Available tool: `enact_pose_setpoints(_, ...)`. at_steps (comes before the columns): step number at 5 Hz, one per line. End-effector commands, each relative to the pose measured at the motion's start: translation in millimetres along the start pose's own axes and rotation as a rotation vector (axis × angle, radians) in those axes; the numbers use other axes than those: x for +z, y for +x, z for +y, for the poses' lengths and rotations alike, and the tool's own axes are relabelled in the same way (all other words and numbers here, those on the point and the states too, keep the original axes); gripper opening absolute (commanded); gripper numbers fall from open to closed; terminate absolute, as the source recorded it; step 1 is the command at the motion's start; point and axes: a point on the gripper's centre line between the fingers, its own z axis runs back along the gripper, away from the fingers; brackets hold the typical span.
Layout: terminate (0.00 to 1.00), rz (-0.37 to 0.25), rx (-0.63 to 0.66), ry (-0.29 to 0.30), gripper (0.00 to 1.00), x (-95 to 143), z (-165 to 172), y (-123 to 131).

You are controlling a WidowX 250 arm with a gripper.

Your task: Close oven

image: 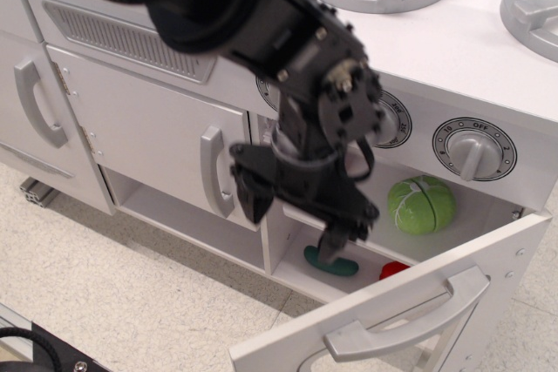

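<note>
oven (418,241), lower right, door (392,311) half open | pincer (292,202) apart, empty, before the opening | door likely light, stiff, freely hinged: push outer face by handle (405,328)

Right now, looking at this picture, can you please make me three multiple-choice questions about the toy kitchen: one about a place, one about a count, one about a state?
1. Where does the green ball lie?
A. on the stove top
B. inside the oven
C. on the floor

2. How many dial knobs are fully visible?
A. one
B. three
C. none

3. How is the oven door?
A. fully shut
B. taken off
C. partly open

Answers:
1 B: it sits on the upper shelf of the oven.
2 A: only the right dial knob is clear; the arm covers most of another.
3 C: it swings outward, its handle facing the camera, the gripper just beside the opening.
</note>
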Motion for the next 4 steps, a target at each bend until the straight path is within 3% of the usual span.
enact_pose_setpoints(1, 0.00, -0.027, -0.036, -0.117, 1.00, 40, -17, -6)
enact_pose_setpoints(3, 0.00, 0.054, -0.104, -0.219, 1.00, 41, -70, -47)
enact_pose_setpoints(4, 0.00, 0.104, -0.045, -0.236, 1.00, 28, -90, -63)
